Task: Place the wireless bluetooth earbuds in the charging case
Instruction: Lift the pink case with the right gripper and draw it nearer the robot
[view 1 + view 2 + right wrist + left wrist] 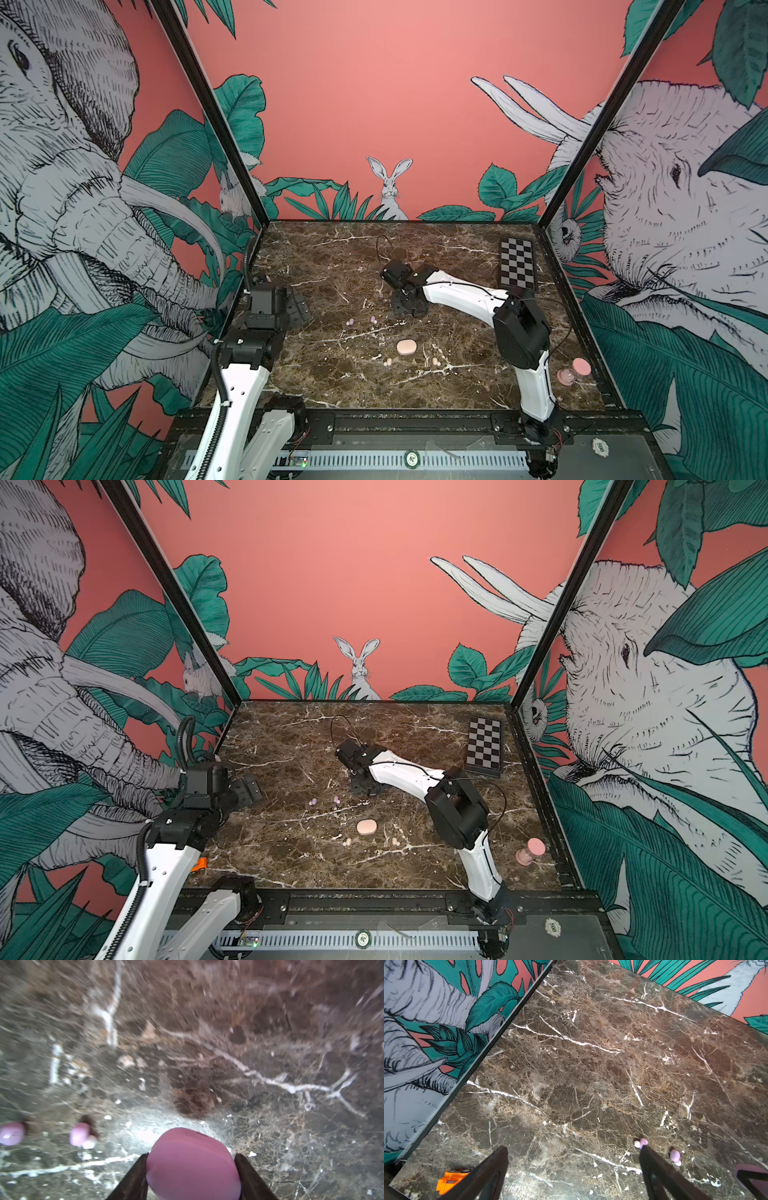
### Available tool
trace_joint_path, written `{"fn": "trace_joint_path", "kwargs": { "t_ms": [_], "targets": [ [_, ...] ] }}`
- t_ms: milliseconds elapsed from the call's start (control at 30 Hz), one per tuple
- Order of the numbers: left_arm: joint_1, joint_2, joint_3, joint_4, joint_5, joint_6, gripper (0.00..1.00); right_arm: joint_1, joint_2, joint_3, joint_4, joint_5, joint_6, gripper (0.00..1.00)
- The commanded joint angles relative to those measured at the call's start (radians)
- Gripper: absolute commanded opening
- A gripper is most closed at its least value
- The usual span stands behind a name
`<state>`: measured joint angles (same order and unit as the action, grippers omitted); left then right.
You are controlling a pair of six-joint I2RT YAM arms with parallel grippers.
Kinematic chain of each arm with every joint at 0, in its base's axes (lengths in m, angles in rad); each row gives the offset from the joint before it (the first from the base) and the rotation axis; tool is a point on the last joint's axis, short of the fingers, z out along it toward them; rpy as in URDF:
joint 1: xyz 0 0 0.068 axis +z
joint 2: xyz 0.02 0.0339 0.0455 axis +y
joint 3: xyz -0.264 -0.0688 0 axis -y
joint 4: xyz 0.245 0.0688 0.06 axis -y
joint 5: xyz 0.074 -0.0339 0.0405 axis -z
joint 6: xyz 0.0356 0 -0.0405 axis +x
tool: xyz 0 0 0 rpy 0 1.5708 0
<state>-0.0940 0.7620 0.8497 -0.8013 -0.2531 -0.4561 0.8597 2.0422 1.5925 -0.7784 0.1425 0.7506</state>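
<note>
Earbuds come first as we read from the near edge of the dark brown marble counter [478, 386]: two pale peach bean-shaped plastic earbuds [388, 362] [435, 361] lie apart, with a closed peach pebble-shaped case [406, 347] just behind and between them. Off to the right rests an open pink case with its lid up [575, 371]. Farther in, two pale lilac bean-shaped earbuds [350, 321] [373, 319] sit near each other. Our right end effector [192, 1167] is clamped on a smooth pink-lilac pebble-shaped case [192, 1163], low over the counter beyond them; in the right wrist view the lilac buds show beside this case. We judge our left end effector [573, 1153], fingers spread wide and empty, farther from those buds. A checkerboard card [517, 262] lies far right, clear of the path.
</note>
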Motion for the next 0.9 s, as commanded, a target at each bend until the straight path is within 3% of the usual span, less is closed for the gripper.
{"fn": "trace_joint_path", "kwargs": {
  "t_ms": [0,267,667,867],
  "targets": [
    [0.001,-0.001,-0.004,0.003,0.002,-0.01,0.99,-0.009,-0.028,-0.071,0.061,-0.033,0.018,0.5],
    [0.0,0.0,-0.005,0.005,0.003,-0.009,0.99,-0.014,-0.019,-0.097,0.058,-0.046,0.031,0.52],
    [0.0,0.004,-0.005,0.005,0.005,-0.009,0.99,-0.019,0.006,-0.048,-0.043,-0.067,0.058,0.71],
    [0.001,0.009,-0.005,0.005,0.008,-0.009,0.99,-0.02,0.016,0.003,-0.097,-0.092,0.059,0.72]
  ]
}}
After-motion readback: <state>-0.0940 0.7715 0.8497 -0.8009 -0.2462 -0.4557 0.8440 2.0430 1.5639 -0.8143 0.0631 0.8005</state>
